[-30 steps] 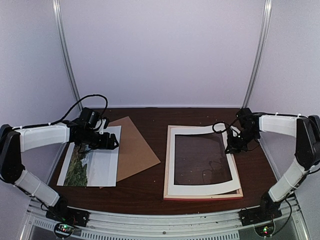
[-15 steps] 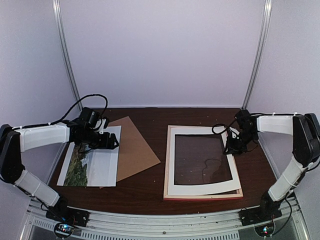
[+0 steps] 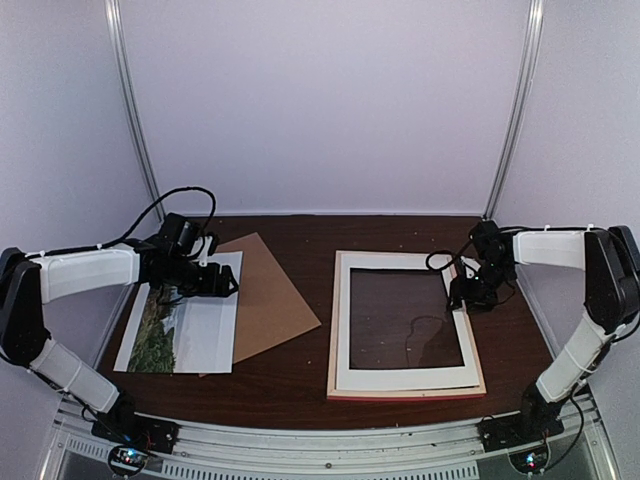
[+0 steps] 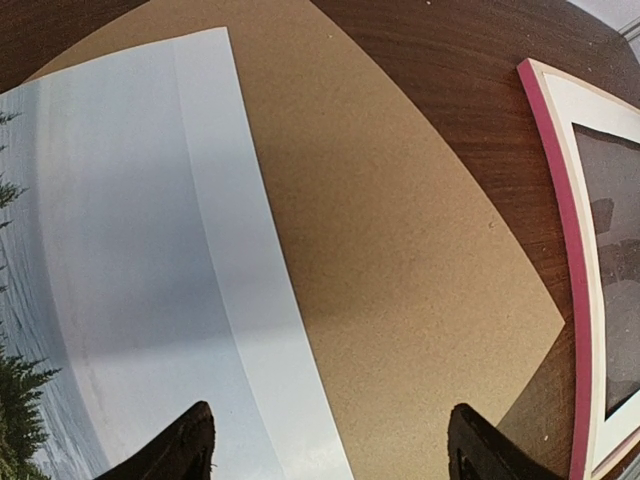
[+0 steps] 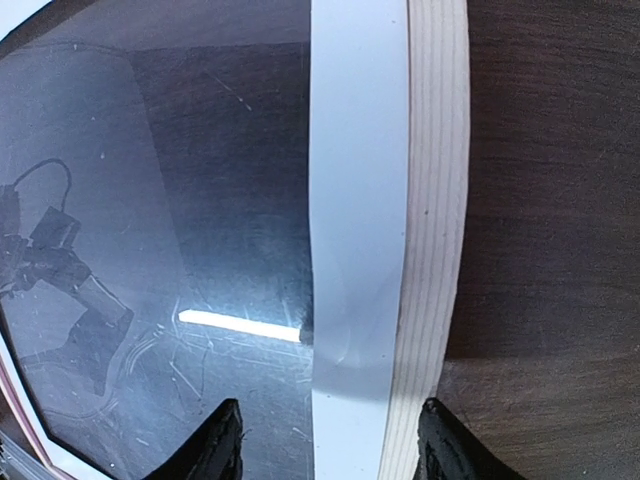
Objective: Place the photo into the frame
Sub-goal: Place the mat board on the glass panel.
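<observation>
The photo (image 3: pixel 180 325) lies face up at the table's left, trees at its left end and pale sky at its right (image 4: pixel 130 250). My left gripper (image 3: pixel 222 283) hovers open over the photo's far right edge (image 4: pixel 330 440), one finger over the print and the other over the brown board. The frame (image 3: pixel 405 393) lies back side up at right, showing pale wood (image 5: pixel 435 200) and a pink edge (image 4: pixel 560 200). A white mat (image 3: pixel 400 378) sits flat inside it. My right gripper (image 3: pixel 466 298) stands open over the frame's right rail, straddling mat border and rail (image 5: pixel 330 440).
A brown backing board (image 3: pixel 270 300) lies tilted between photo and frame, partly under the photo (image 4: pixel 400 280). Glass (image 5: pixel 180 200) fills the mat's window and reflects the arm. Metal posts (image 3: pixel 135 120) stand at the back corners. Cables loop from both wrists.
The right gripper has opened and let go of the mat's right edge. The mat, skewed and lifted before, now lies squarely in the frame. The left arm has not moved.
</observation>
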`<control>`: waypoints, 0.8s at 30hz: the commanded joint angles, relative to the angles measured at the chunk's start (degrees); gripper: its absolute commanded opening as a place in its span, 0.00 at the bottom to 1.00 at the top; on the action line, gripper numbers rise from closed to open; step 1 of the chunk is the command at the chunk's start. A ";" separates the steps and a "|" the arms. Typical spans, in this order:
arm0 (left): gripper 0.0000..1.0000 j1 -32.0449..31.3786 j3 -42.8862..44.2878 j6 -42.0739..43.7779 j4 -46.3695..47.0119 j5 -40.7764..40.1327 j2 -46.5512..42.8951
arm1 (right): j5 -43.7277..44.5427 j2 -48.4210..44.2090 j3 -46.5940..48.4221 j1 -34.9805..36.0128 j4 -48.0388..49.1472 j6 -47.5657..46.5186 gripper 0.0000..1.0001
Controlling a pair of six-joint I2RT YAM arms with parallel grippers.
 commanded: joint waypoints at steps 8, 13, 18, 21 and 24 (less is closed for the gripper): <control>0.81 -0.40 1.47 0.23 -0.13 -1.72 0.84 | 1.71 -1.94 0.22 0.10 0.29 -0.56 0.54; 0.81 -0.40 1.84 0.25 -0.26 -1.71 1.14 | 0.80 -1.32 0.28 1.32 0.96 -0.34 0.51; 0.81 -0.40 1.75 0.24 -0.32 -1.73 1.43 | 0.54 -1.12 -0.02 2.58 1.36 -0.10 0.50; 0.81 -0.40 1.82 0.22 -0.31 -1.66 1.63 | 0.63 -1.12 -0.11 3.05 1.41 0.00 0.50; 0.81 -0.40 1.84 0.26 -0.33 -1.77 1.60 | 0.67 -0.91 -0.22 3.45 1.46 0.18 0.50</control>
